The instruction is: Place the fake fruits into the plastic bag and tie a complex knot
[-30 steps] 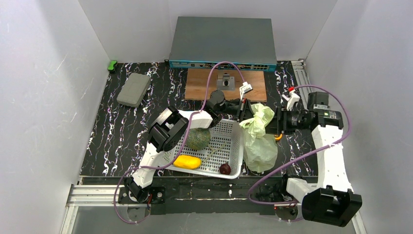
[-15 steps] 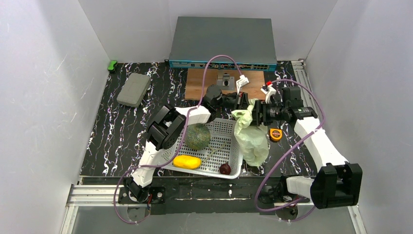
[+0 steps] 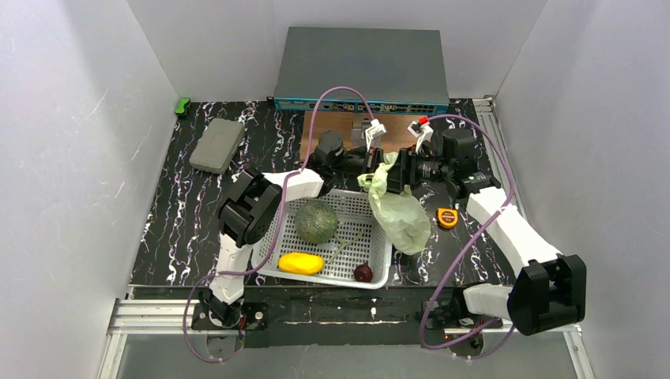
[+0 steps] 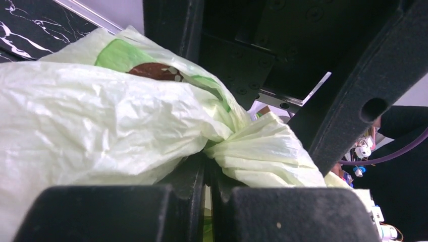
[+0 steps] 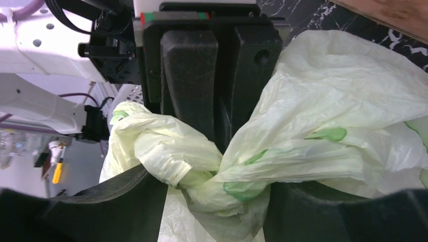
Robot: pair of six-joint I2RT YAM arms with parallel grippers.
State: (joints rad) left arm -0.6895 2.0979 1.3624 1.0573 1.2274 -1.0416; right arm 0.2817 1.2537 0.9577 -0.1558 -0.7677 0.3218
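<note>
- Here, the left gripper [image 4: 208,201] is pinched tight on the twisted neck of the plastic bag [image 3: 404,221].
- The right gripper [image 5: 214,204] faces it, its jaws wide apart on either side of that neck. Plastic touches both, but they do not squeeze it.
- The bag droops over the white basket's [image 3: 348,278] right rim.
- 3 fruits lie in the basket, outside the bag: green melon [image 3: 316,222], yellow mango [image 3: 300,263], dark red plum [image 3: 363,273].
</note>
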